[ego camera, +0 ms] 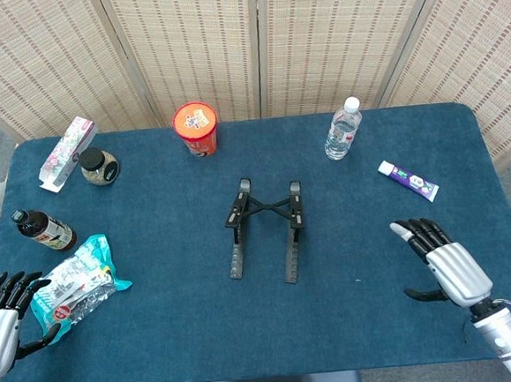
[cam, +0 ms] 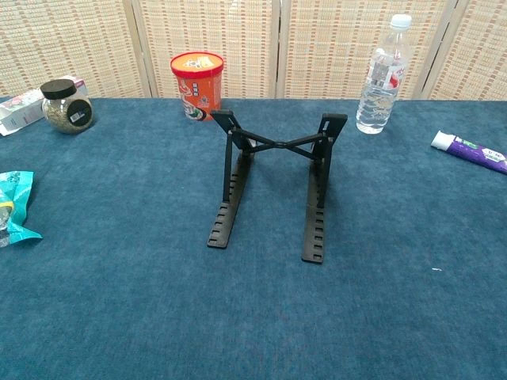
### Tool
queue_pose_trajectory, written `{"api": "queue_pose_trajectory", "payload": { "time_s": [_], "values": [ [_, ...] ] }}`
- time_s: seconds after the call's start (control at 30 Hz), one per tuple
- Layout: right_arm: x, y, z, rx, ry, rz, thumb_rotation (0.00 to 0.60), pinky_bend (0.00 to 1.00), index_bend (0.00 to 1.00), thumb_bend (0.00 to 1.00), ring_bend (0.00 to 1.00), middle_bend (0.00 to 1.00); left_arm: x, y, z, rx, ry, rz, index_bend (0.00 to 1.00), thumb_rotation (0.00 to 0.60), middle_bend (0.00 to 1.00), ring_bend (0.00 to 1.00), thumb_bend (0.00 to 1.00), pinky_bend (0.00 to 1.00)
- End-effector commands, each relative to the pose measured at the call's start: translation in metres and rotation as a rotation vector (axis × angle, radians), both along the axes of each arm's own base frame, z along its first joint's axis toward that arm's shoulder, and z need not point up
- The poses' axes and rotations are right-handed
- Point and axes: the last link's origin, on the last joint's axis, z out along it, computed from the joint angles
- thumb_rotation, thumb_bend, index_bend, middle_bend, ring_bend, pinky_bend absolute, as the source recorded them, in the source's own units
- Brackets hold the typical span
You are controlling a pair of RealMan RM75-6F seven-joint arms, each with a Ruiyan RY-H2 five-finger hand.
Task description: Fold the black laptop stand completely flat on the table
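Black laptop stand (ego camera: 265, 229) at table centre, unfolded — two slotted rails flat on the blue cloth, rear supports raised and joined by a crossed brace, seen clearly in chest view (cam: 272, 183). Not touched by either hand. Right hand (ego camera: 444, 260) over the near-right part of the table (ego camera: 381, 323), fingers extended and apart, thumb out to the side, holding nothing; well apart from the stand, to its right and nearer the front edge. Left hand (ego camera: 1, 314) at the near-left corner, partly cut off by the frame edge, fingers spread and empty, just beside a crinkled teal snack bag (ego camera: 75, 281); contact between the two not resolvable. Neither hand visible in chest view. Behind the stand, near the back edge: orange-red instant-noodle cup (ego camera: 196, 128), upright. Clear water bottle (ego camera: 342, 130) upright, back right of the stand. White-and-purple toothpaste tube (ego camera: 408, 180) lying flat further right, between the bottle and the right hand. Back left: white patterned box (ego camera: 67, 153) lying on its side, dark-lidded glass jar (ego camera: 99, 165) just beside it. Dark brown bottle (ego camera: 43, 230) standing upright near the left edge, between the jar and the snack bag. Folding woven screen (ego camera: 253, 41) behind the table.
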Motion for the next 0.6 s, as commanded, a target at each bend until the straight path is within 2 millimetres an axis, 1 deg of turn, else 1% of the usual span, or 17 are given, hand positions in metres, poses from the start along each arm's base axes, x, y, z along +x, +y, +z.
{"api": "queue_pose_trajectory", "payload": {
  "time_s": [0.03,0.3,0.5,0.6],
  "values": [
    [0.014,-0.012,-0.012,0.126,-0.041,0.044,0.600,0.00,0.00,0.00,0.00,0.11,0.001,0.000,0.000,-0.001,0.001,-0.001,0.23,0.600,0.16,0.10,0.16,0.02],
    [0.038,-0.027,-0.036,0.310,-0.088,0.106,0.600,0.00,0.00,0.00,0.00,0.13,0.003,0.000,0.000,0.002,0.001,0.000,0.23,0.600,0.16,0.10,0.16,0.02],
    [0.054,-0.037,-0.054,0.403,-0.110,0.141,0.600,0.00,0.00,0.00,0.00,0.13,0.002,0.001,-0.002,0.004,-0.001,0.009,0.23,0.600,0.16,0.10,0.16,0.02],
    [0.062,-0.046,-0.065,0.446,-0.118,0.149,0.600,0.00,0.00,0.00,0.00,0.13,0.001,0.002,-0.002,0.004,0.003,0.012,0.23,0.600,0.16,0.10,0.16,0.02]
  ]
}}
